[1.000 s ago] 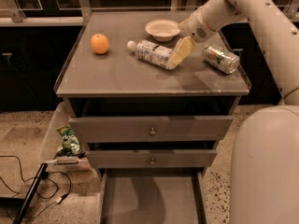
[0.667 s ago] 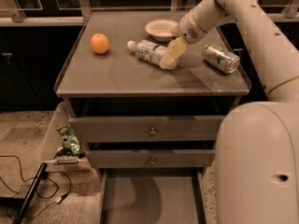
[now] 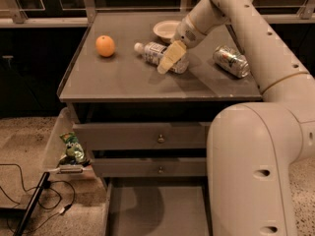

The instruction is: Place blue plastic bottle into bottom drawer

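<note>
Our gripper (image 3: 166,64) hangs low over the cabinet top (image 3: 123,80), tilted down and leftward in the view, right across the bottle (image 3: 151,51). It is open, but we cannot tell whether it touches the bottle or only covers it.

The bottle lies on its side near the middle of the top, white cap pointing left toward the orange (image 3: 105,46). The cap and the label end show. The middle is hidden behind the gripper.

Just behind the gripper sits 1 pale bowl (image 3: 165,29), partly hidden by the wrist. Right of the bottle, apart from it, a can (image 3: 231,61) lies on its side. The orange sits well to the left, near the back.

Below the top, 2 upper drawers (image 3: 142,135) with small knobs are closed. The bottom drawer (image 3: 157,208) is pulled out, its flat grey floor bare.

Our arm (image 3: 266,146) fills the right side of the view. A green bag (image 3: 73,149) rests in a pale tray left of the cabinet, and a cable (image 3: 34,200) trails on the speckled floor.
</note>
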### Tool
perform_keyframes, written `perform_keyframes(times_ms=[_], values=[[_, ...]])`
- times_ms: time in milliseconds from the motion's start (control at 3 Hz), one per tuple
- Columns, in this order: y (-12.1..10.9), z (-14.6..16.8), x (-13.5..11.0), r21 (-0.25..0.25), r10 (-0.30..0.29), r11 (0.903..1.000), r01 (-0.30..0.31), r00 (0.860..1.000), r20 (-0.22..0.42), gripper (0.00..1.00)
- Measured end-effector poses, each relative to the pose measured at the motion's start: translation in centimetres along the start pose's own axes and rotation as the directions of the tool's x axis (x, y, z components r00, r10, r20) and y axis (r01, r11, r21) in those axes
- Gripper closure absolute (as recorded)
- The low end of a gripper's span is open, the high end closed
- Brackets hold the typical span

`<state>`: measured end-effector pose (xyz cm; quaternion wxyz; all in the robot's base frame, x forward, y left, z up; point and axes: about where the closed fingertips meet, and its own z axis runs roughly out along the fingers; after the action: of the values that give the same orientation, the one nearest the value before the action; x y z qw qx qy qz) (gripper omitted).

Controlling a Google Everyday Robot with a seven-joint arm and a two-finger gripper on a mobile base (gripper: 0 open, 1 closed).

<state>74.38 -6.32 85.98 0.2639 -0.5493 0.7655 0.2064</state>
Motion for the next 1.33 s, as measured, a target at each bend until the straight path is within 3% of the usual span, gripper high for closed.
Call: perform_keyframes(times_ms=[333,1333], values=[[0.07,0.16,-0.06,-0.004,0.005,1.0000,-0.005,1.000,-0.005,0.16],[0.07,0.17,-0.06,-0.004,0.005,1.0000,-0.005,1.000,-0.005,0.86]])
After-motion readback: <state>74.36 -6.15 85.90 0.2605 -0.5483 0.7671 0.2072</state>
